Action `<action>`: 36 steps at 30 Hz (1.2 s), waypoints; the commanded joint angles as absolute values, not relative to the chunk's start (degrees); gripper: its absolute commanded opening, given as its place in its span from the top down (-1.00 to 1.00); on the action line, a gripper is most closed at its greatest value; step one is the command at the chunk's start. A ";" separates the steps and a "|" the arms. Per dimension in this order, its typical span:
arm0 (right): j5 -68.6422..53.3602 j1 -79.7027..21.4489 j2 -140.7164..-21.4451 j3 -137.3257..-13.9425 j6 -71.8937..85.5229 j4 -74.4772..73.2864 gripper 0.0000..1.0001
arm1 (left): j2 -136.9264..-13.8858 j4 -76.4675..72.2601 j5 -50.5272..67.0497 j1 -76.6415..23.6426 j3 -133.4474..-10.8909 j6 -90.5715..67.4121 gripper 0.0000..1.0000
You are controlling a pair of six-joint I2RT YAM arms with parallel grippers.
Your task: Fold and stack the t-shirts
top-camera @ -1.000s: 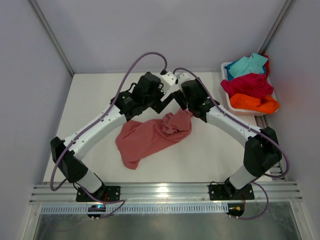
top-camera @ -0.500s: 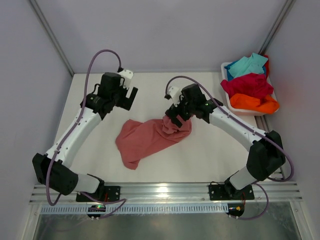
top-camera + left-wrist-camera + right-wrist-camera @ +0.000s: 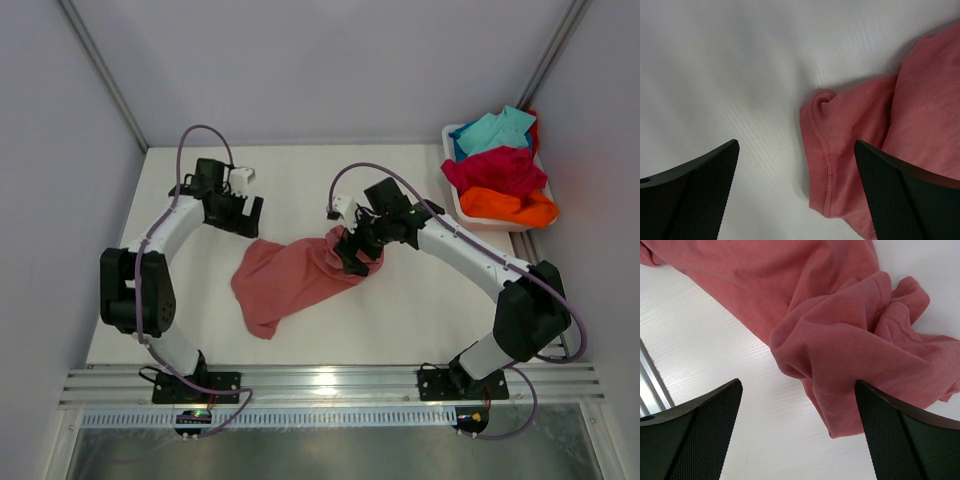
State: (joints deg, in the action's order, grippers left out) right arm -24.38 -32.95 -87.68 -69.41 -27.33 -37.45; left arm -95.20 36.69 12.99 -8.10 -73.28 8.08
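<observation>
The salmon-pink t-shirt [image 3: 300, 272] lies crumpled on the white table, bunched at its right end. My left gripper [image 3: 243, 213] is open just above the shirt's upper left edge; in the left wrist view a hemmed corner of the shirt [image 3: 826, 150] lies between the jaws on the table. My right gripper [image 3: 352, 250] is open over the bunched right end; in the right wrist view the folds of the shirt [image 3: 840, 350] lie under the jaws. Turquoise [image 3: 495, 130], crimson [image 3: 497, 168] and orange [image 3: 510, 207] t-shirts sit piled at the back right.
The white plastic tub [image 3: 468, 207] holding the other shirts stands at the table's back right corner. Grey walls enclose the table on three sides. A metal rail [image 3: 330, 385] runs along the near edge by the arm bases.
My left arm swung from the middle to the left and came down by the shirt's upper left edge. My right gripper moved down and forward over the bunched end. The shirt stayed put.
</observation>
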 commanded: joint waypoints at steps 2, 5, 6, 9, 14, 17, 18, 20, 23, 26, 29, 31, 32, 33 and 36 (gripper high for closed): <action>-24.53 -33.14 -87.98 -69.43 -28.04 -36.74 -0.94 | -97.20 34.10 19.06 -8.00 -73.04 9.67 -0.97; -24.34 -33.13 -88.33 -69.35 -27.86 -36.30 -0.94 | -98.79 34.54 21.95 -7.82 -72.86 10.72 -0.96; -24.43 -33.13 -88.50 -69.26 -27.86 -36.12 -0.94 | -99.14 34.63 22.84 -7.65 -72.69 11.33 -0.96; -24.17 -33.13 -89.47 -69.61 -27.51 -36.21 -0.94 | -101.33 35.42 27.50 -7.30 -73.21 12.21 -0.94; -23.91 -33.13 -89.82 -69.52 -27.33 -36.12 -0.94 | -105.11 36.65 31.02 -7.21 -74.97 13.01 -0.88; -23.82 -33.13 -89.74 -69.61 -27.07 -35.95 -0.93 | -106.61 36.91 31.64 -7.21 -75.41 12.92 -0.85; -23.82 -33.13 -89.74 -69.61 -26.98 -35.86 -0.94 | -106.87 37.00 31.64 -7.21 -75.50 12.83 -0.85; -23.73 -33.13 -89.82 -69.61 -26.81 -35.68 -0.93 | -107.40 37.26 31.90 -7.21 -75.41 13.44 -0.82; -23.64 -33.13 -90.09 -69.70 -26.46 -35.60 -0.93 | -108.02 37.79 32.78 -7.21 -75.24 13.89 -0.45; -22.77 -33.13 -90.44 -69.79 -26.02 -35.16 -0.93 | -109.24 39.11 33.40 -7.21 -76.20 14.15 0.82; -21.36 -33.13 -90.70 -69.87 -25.58 -34.54 -0.93 | -110.30 40.08 32.52 -7.29 -78.30 13.89 1.00; -20.83 -33.13 -90.70 -69.79 -25.14 -34.37 -0.93 | -110.04 40.08 31.30 -7.21 -81.10 13.28 1.00; -20.57 -33.13 -90.70 -69.79 -24.88 -34.19 -0.93 | -109.87 40.17 29.46 -7.21 -82.69 12.92 1.00; -20.39 -33.13 -90.70 -69.70 -24.79 -34.02 -0.93 | -109.78 40.60 28.83 -7.21 -84.71 12.48 1.00; -19.17 -33.13 -90.88 -69.70 -24.08 -32.97 -0.94 | -110.30 45.07 24.90 -7.21 -98.22 11.60 1.00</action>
State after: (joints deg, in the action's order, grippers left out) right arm -20.95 -32.95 -90.72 -69.12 -25.32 -35.75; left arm -111.77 43.94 28.45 -7.68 -86.70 12.80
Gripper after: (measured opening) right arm 0.969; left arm 0.025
